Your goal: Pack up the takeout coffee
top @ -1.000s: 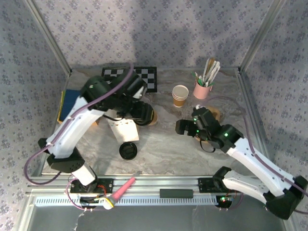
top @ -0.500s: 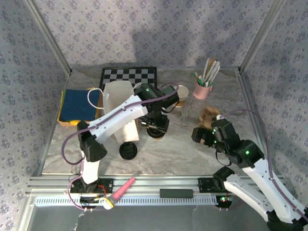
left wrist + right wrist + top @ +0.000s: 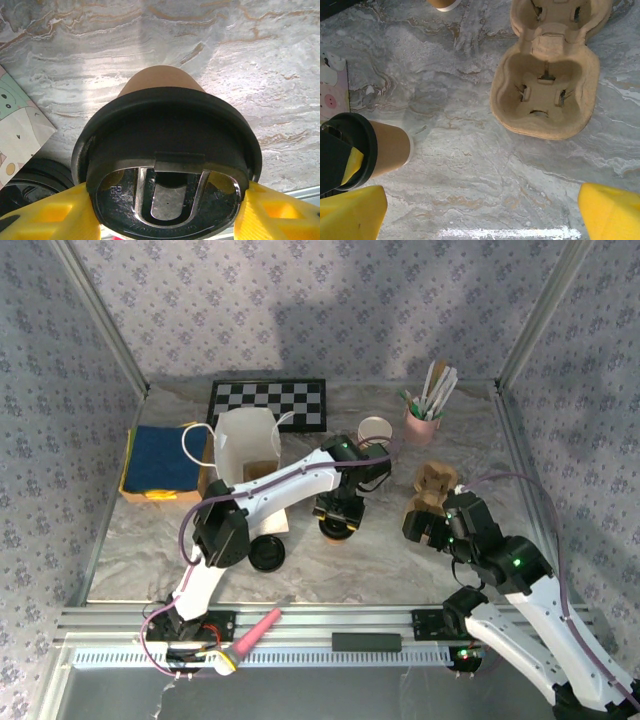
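Note:
The takeout coffee (image 3: 336, 528) is a tan paper cup (image 3: 160, 80) wearing a black lid (image 3: 170, 130). It stands upright at the table's middle, at or just above the marble top. My left gripper (image 3: 340, 512) is shut on it, one yellow finger (image 3: 45, 215) on each side of the lid. From the right wrist the same cup (image 3: 390, 147) shows at the left edge. My right gripper (image 3: 480, 215) hangs open over bare marble, just near of the tan pulp cup carrier (image 3: 545, 85), and sits right of the cup (image 3: 428, 525).
The cup carrier (image 3: 436, 480) lies right of centre. Behind the arms are a stack of cups (image 3: 375, 430), a pink utensil holder (image 3: 420, 422), a white paper bag (image 3: 245, 445) and a checkerboard (image 3: 268, 400). A loose black lid (image 3: 266, 554) lies front left, a blue cloth (image 3: 160, 460) far left.
My left arm has swung from beside the white bag to the table's middle, carrying the lidded cup. My right arm has pulled back toward the near right, gripper still open.

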### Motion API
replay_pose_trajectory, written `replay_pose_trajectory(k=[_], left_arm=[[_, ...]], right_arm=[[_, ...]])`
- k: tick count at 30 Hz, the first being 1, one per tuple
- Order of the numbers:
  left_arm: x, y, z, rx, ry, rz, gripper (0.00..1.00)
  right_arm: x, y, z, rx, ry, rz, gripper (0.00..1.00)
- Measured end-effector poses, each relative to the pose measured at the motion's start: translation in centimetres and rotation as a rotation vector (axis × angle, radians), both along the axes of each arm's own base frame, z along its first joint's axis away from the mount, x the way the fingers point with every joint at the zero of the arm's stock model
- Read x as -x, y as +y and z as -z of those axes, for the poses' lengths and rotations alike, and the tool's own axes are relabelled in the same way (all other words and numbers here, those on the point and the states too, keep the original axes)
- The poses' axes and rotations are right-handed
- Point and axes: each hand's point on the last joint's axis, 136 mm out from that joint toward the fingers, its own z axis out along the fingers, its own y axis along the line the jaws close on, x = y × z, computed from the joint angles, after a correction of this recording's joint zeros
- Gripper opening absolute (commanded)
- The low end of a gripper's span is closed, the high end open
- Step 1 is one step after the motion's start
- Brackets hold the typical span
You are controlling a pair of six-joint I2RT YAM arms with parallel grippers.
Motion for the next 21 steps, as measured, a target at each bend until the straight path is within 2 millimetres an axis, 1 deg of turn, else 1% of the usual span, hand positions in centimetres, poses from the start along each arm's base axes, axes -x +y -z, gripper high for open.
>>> replay_pose_trajectory(k=[6,8,9,14,17,21], left_arm=[[0.0,-0.5,0.7,0.023,0.010,0.000,0.50],[0.1,-0.6,1.2,0.031,0.015,-0.002,0.50],[0.1,-0.7,1.1,0.045,0.014,-0.005,0.50],[0.1,-0.4,1.1,0.064,0.020,-0.014,0.53],[0.1,-0.5,1.1,0.066,0.019,-0.014,0.59],[0.1,-0.4,1.1,0.063,0.019,-0.014,0.61]], right_arm=[[0.0,-0.1,0.4,-0.003,0.011,0.008,1.00],[0.0,-0.1,0.6,-0.005,0.020,0.008,1.00],[0.0,0.0,0.7,-0.006,0.023,0.007,1.00],[-0.1,0.0,0.8,-0.010,0.031,0.010,1.00],[-0.1,0.1,0.8,-0.012,0.033,0.010,1.00],[-0.2,0.2,0.8,-0.017,0.032,0.010,1.00]])
